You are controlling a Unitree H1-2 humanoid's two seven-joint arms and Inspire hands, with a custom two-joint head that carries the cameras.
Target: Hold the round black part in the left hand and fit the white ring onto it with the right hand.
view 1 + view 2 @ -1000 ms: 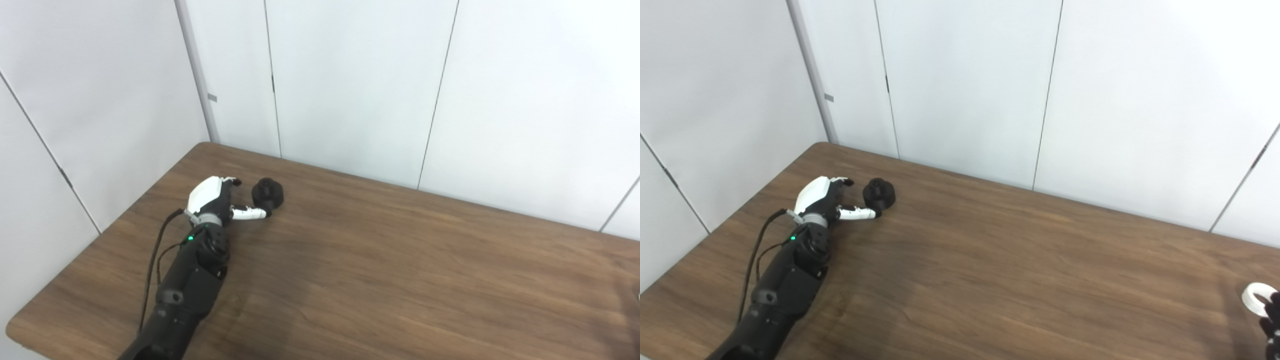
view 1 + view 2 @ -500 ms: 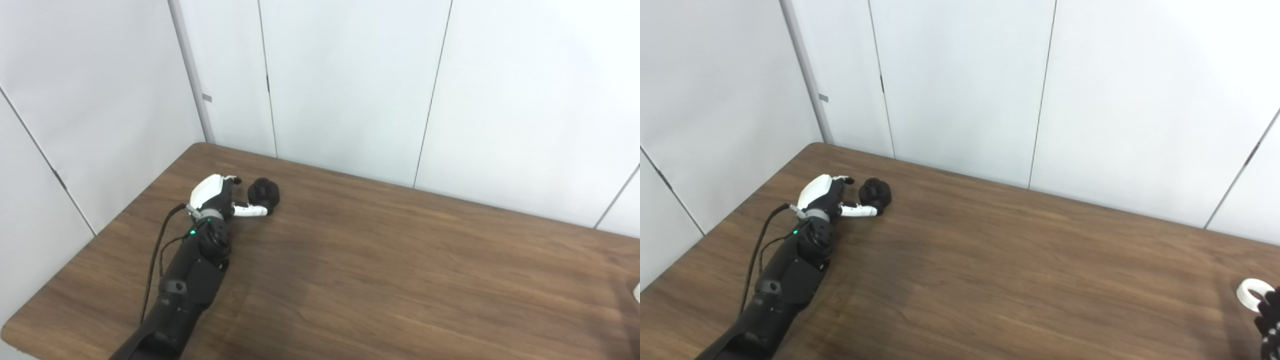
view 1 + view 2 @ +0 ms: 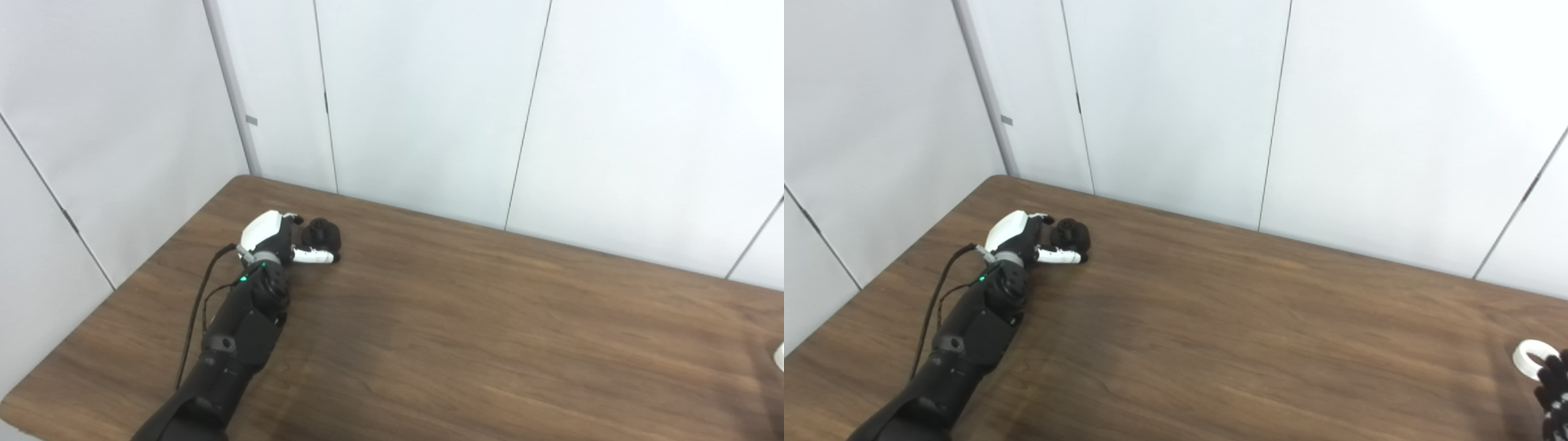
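The round black part (image 3: 323, 234) rests on the brown table (image 3: 465, 331) near its far left corner. My left hand (image 3: 269, 236) is right beside it. The white thumb lies along the part's near side and the fingers curl at its left, apart and not clasped around it. The white ring (image 3: 1530, 358) lies flat on the table at the far right edge of the right eye view. Only the dark fingertips of my right hand (image 3: 1554, 392) show, just in front of the ring. How they are set is cut off by the picture's edge.
White wall panels (image 3: 429, 104) stand close behind the table's far edge and along its left side. A black cable (image 3: 199, 312) runs along the left forearm. The table's left edge is close to the left arm.
My left hand has slid forward, closing in on the black part until the thumb lies against it. The camera has shifted a little, so the whole scene sits slightly differently.
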